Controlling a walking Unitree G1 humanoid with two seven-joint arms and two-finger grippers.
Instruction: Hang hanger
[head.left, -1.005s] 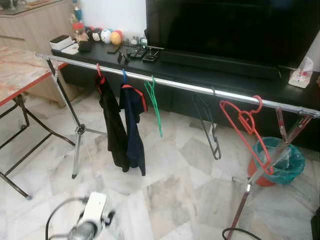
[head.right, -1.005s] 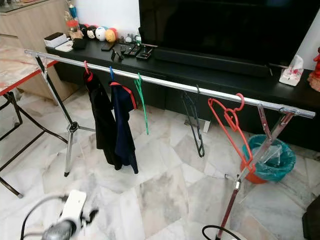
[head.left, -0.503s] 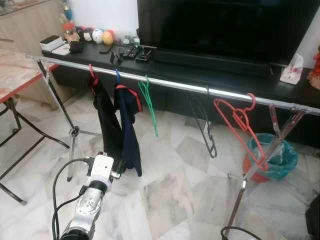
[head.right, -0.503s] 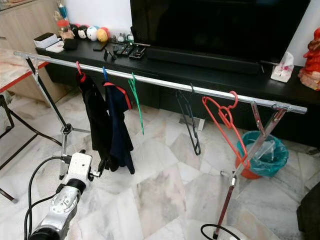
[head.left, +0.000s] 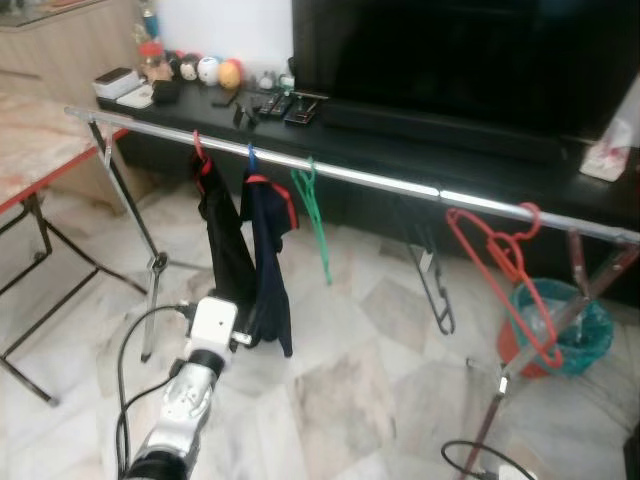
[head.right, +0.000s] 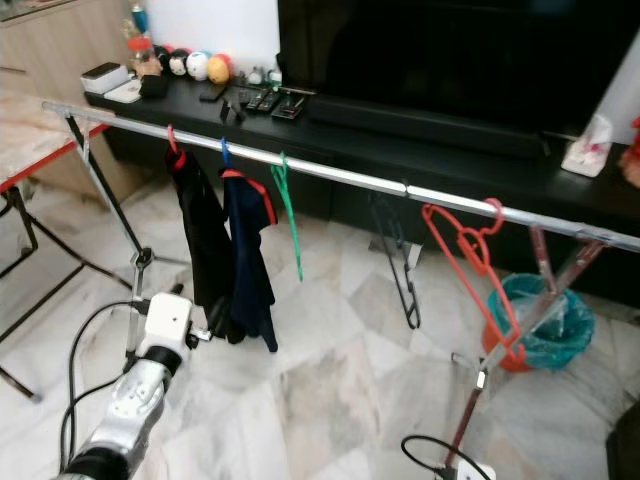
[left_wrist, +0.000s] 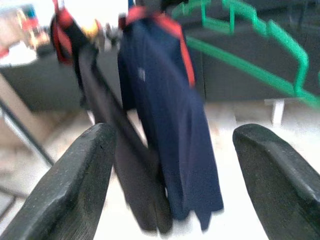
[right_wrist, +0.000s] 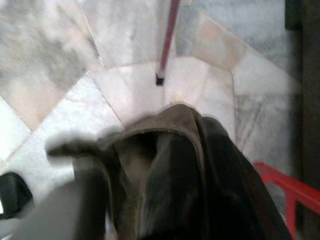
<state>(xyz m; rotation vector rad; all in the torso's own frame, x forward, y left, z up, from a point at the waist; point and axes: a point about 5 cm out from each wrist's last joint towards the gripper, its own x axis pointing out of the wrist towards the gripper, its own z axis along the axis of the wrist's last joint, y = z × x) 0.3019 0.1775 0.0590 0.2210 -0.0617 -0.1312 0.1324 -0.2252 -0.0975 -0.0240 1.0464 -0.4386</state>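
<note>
A silver rail (head.left: 380, 180) crosses the room on tripod legs. From left to right it carries a red hanger with a black garment (head.left: 225, 250), a blue hanger with a navy garment (head.left: 270, 260), an empty green hanger (head.left: 312, 210), a black hanger (head.left: 435, 290) and a red hanger (head.left: 510, 280). My left gripper (head.left: 243, 338) is raised in front of the lower hems of the two garments, and in the left wrist view it (left_wrist: 175, 131) is open, with the navy garment (left_wrist: 170, 125) some way beyond it. The blurred right wrist view has dark brownish cloth (right_wrist: 170, 175) and a piece of red hanger (right_wrist: 285, 192).
A folding table (head.left: 40, 140) stands at the left. Behind the rail runs a black TV console (head.left: 420, 150) with small items on it. A teal-lined bin (head.left: 560, 330) sits by the right tripod leg (head.left: 520, 370). A black cable (head.left: 480, 460) loops from my right arm above the marble floor.
My left arm has risen from the bottom edge and reached forward to the hems of the hanging garments. The camera has shifted slightly; the hangers stay on the rail.
</note>
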